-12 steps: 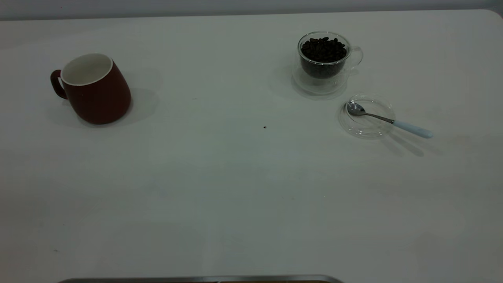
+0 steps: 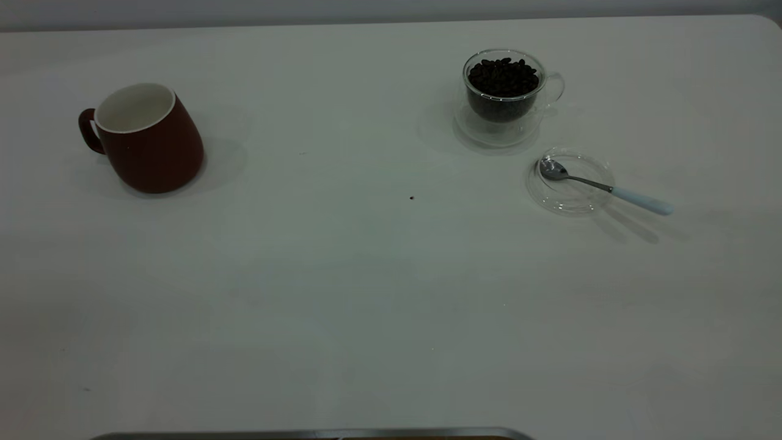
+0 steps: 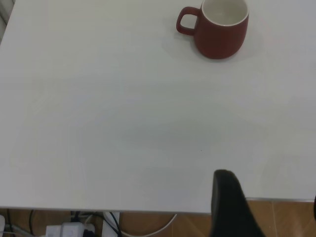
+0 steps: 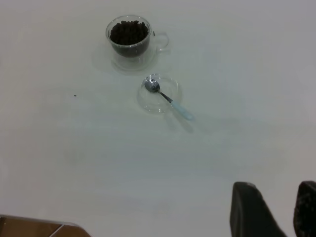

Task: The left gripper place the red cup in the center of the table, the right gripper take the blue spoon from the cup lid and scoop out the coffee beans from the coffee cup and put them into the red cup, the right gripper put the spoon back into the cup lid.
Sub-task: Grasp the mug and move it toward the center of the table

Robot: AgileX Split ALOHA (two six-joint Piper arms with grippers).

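Your left gripper (image 3: 269,217) hangs over the near table edge, well short of everything; one dark finger (image 3: 229,207) shows at the bottom of its wrist view and the other only as a sliver at the frame edge, so the jaws read as spread with nothing between them. Your right gripper (image 4: 279,212) likewise waits at the near edge, two finger tips in sight with a clear gap, empty. Neither arm appears in the exterior view.

Moving outward, the middle of the table (image 2: 366,293) is bare apart from a tiny dark speck (image 2: 411,197). That bare middle is where you must set the red cup.

Farther on the right side lies the cup lid (image 2: 568,194), rim up, serving as a rest: the blue spoon (image 2: 602,186) has its metal bowl inside the lid and its pale handle overhanging the rim toward the right, which leaves the handle free for your right gripper to pinch.

Just behind the lid stands the coffee cup (image 2: 512,91), upright, handle to the right, heaped with coffee beans (image 2: 503,76).

Far left, well apart from these, the red cup (image 2: 146,137) stands upright and empty, handle turned outward to the left. Judged from this layout, no step has begun; the cup's transfer to centre comes first.
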